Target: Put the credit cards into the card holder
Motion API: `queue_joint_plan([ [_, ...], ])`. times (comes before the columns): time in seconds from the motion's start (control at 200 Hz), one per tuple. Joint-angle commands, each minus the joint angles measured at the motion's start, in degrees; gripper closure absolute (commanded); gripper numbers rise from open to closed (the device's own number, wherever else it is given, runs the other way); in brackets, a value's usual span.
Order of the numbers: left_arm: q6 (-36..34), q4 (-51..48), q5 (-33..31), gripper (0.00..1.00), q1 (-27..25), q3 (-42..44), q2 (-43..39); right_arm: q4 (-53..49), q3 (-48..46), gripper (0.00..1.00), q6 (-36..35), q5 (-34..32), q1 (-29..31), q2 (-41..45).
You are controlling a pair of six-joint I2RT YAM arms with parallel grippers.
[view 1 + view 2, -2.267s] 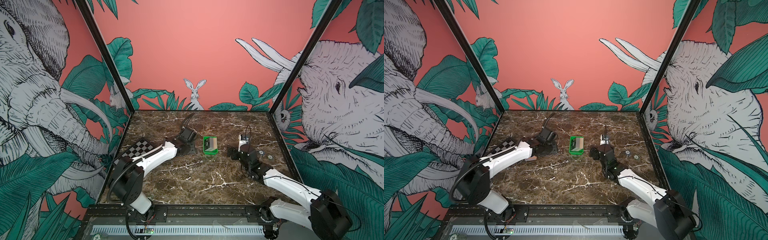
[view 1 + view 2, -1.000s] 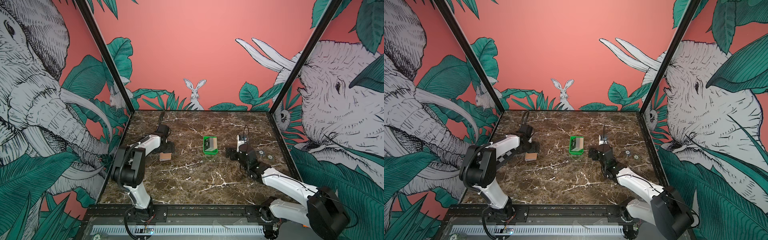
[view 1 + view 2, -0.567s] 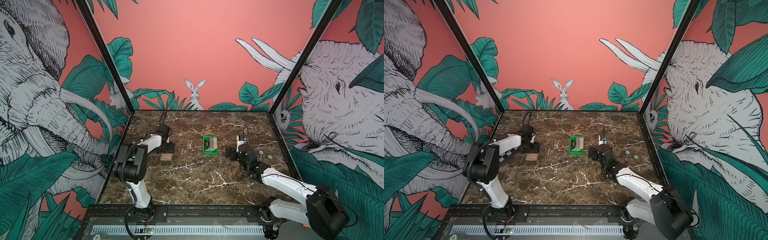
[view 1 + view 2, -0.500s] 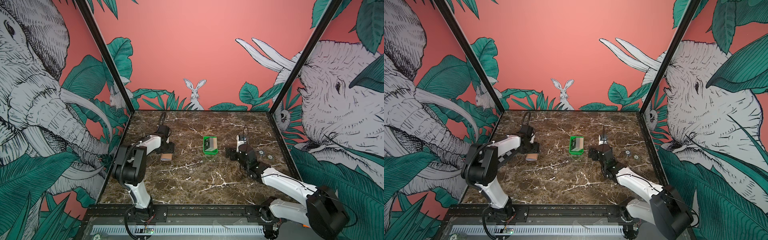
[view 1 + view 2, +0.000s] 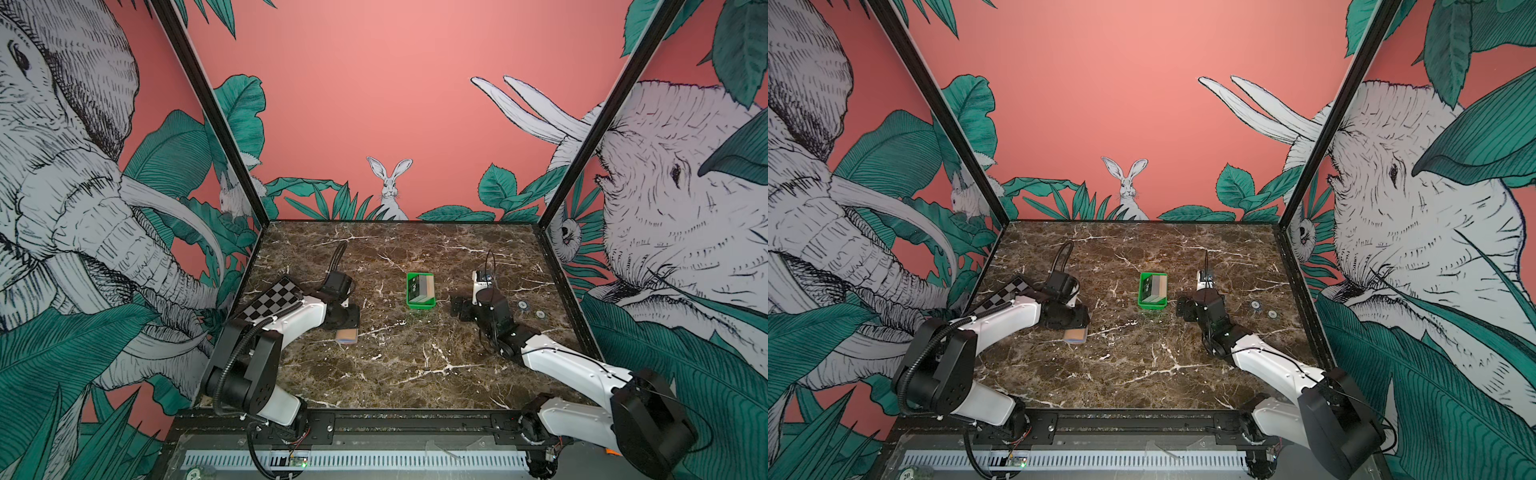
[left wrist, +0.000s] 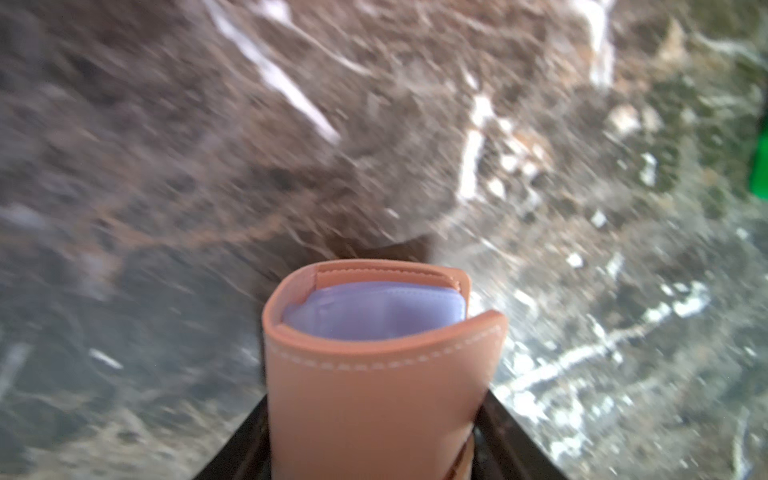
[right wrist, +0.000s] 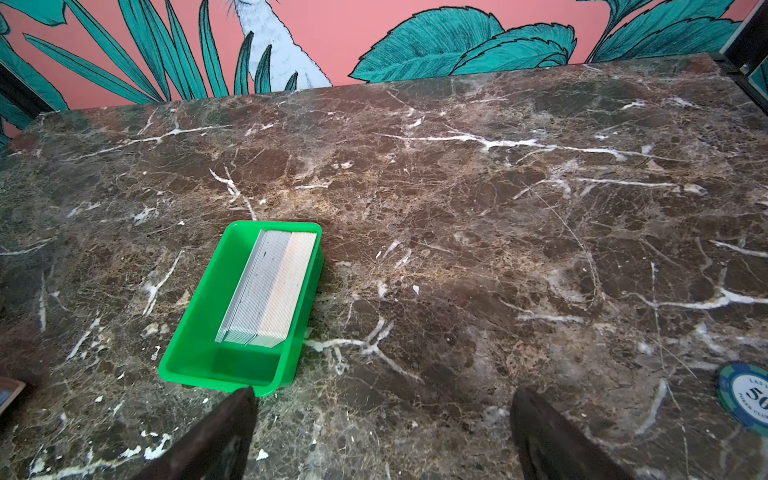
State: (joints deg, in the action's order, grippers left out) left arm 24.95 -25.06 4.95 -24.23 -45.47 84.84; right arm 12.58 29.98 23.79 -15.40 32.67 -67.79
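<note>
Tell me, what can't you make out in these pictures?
- Card faces: the credit cards stand edge-on in the green tray in the right wrist view; too small in both top views.
- Left pincer: its tips are covered by the card holder in the left wrist view.
- Table: blurred in the left wrist view.
- Poker chip: cut off by the right wrist view's edge.

arm links point(image 5: 299, 318): white | joints point(image 5: 243, 376): black | right gripper point(image 7: 382, 395): black | left hose point(image 5: 337, 258): black corrugated

The tan card holder point(image 5: 346, 335) was low at the counter's point(image 5: 415, 365) left, folded, pale lavender inside showing. The credit cards point(image 5: 422, 287) stood on edge, stacked in the green tray point(image 5: 419, 306).
</note>
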Motion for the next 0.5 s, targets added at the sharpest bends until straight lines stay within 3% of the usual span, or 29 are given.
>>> queue_joint_plan([
  [0.0, 7.09, 2.03, -1.42, 0.39, -3.41, 2.11, -3.46, 1.74, 1.66, 0.07, -0.17, 0.11, 0.51, -0.14],
  [0.27, 15.32, 3.79, -5.64, 0.40, -14.18, 1.95, -3.22, 1.73, 1.57, 0.06, -0.37, -0.25, 0.47, -0.12],
  [0.495, 19.74, 5.38, -8.35, 0.40, -23.84, -3.64, 2.40, 1.63, 1.66, 0.07, -0.40, -0.85, 0.47, -0.02],
])
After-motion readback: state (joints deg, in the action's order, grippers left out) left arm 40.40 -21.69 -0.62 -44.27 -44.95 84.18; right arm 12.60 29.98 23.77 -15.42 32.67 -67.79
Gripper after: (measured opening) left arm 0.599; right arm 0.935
